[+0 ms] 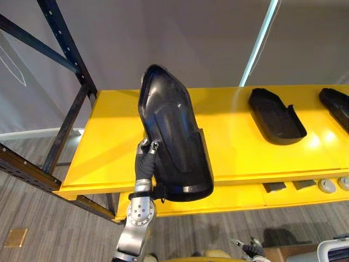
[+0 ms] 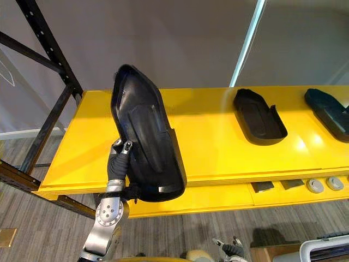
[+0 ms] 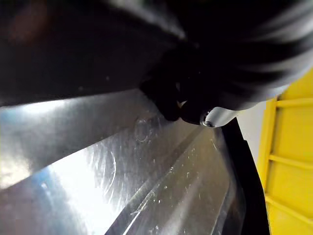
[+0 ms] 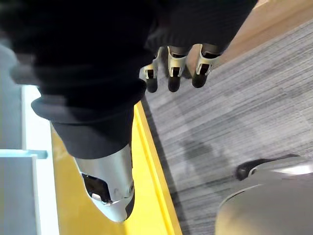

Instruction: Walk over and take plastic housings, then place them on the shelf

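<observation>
Your left robot hand (image 1: 146, 159) grips the tall black housing (image 1: 174, 136) by its left edge.
It tilts over the yellow shelf (image 1: 109, 147) front rim; a second housing (image 1: 275, 115) lies at 2 o'clock, a third housing (image 1: 337, 106) at 3. Your right robot hand (image 4: 171, 68) hangs released.

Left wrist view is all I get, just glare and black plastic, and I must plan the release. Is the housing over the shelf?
Observer: Yes. The left hand grips the large glossy black plastic housing, standing steeply on end over the left part of the yellow shelf.
Operator: Anything lying nearby?
Observer: A second black housing lies flat to its right, a third black housing at the far right.
Operator: Right hand?
Observer: The right hand hangs open above grey floor, holding nothing.
</observation>
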Available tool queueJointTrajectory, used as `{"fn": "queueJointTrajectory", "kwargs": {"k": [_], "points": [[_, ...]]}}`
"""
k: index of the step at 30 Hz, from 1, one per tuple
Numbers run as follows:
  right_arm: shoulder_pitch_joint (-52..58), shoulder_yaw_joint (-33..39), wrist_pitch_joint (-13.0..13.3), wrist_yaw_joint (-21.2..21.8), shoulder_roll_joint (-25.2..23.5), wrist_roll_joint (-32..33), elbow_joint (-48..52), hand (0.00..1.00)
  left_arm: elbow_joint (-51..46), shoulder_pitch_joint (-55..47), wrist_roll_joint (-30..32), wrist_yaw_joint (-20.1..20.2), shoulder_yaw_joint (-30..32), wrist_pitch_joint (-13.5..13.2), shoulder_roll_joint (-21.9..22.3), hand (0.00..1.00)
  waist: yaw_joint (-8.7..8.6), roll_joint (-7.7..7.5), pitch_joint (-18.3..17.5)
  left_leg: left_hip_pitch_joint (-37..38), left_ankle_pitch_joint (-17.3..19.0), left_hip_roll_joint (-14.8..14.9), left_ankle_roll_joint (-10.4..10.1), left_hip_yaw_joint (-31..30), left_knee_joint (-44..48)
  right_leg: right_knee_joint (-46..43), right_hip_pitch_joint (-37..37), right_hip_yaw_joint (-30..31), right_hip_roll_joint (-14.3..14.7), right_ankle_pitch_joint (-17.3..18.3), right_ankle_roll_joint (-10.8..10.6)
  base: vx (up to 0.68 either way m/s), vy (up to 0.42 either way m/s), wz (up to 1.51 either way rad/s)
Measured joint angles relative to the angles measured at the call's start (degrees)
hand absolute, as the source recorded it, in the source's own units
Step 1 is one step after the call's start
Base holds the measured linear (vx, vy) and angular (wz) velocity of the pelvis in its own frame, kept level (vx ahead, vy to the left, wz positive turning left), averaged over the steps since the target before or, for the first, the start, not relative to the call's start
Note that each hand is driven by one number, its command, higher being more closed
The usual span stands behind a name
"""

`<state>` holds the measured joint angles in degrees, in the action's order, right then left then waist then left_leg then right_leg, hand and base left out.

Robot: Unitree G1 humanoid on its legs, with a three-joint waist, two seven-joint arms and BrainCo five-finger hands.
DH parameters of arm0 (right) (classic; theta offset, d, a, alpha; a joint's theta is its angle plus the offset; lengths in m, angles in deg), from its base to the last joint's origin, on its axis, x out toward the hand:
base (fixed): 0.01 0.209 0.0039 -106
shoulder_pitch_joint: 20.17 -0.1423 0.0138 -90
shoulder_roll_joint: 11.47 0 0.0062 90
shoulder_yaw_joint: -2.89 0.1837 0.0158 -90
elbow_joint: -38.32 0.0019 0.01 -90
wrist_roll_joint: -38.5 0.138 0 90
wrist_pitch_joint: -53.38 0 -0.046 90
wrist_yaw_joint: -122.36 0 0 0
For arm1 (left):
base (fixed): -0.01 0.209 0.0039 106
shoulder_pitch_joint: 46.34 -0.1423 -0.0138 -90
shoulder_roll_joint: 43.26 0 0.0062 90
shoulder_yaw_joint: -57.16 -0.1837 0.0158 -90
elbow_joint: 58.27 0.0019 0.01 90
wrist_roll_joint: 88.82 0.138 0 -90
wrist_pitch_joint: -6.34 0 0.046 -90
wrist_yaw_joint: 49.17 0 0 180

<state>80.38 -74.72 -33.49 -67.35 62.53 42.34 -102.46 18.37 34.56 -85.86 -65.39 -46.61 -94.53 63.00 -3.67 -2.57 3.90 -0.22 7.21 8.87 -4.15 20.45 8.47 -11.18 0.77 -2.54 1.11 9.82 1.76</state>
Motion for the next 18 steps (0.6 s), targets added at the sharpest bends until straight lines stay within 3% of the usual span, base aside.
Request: {"fn": "queueJointTrajectory", "kwargs": {"k": [6, 11, 18], "points": [[0.29, 0.14, -0.31, 0.0, -1.25, -0.22, 0.41, 0.0, 0.79, 0.39, 1.26, -0.01, 2.82, 2.44, -0.08, 1.0, -0.12, -1.19, -1.03, 1.19, -0.1, -0.33, 0.08, 2.79, -0.81, 4.41, -1.65, 2.5, -0.12, -2.64, -1.59, 0.05, 0.051, -0.22], [0.28, 0.67, -0.77, 0.11, -1.16, -1.84, 0.4, 0.0, 5.82, 5.15, 3.28, -0.62, 7.52, 4.87, -1.23, 1.0, -0.1, -1.26, -1.17, 2.55, -0.29, -0.83, 0.37, 3.97, -2.62, 5.49, -1.91, 3.98, -0.18, -4.04, -2.1, 0.01, 0.049, -0.16], [-0.09, 1.12, -1.01, 1.61, 0.05, -2.46, 0.3, 0.0, 18.37, 15.21, 4.5, -2.93, 12.77, 7.84, -7.32, 1.0, -1.03, 1.06, -2.41, 4.4, -5.62, -2.12, 0.83, 5.15, -10.7, 8.83, -1.12, 4.37, 0.28, -7.92, -1.22, -0.06, 0.007, -0.09]]}}
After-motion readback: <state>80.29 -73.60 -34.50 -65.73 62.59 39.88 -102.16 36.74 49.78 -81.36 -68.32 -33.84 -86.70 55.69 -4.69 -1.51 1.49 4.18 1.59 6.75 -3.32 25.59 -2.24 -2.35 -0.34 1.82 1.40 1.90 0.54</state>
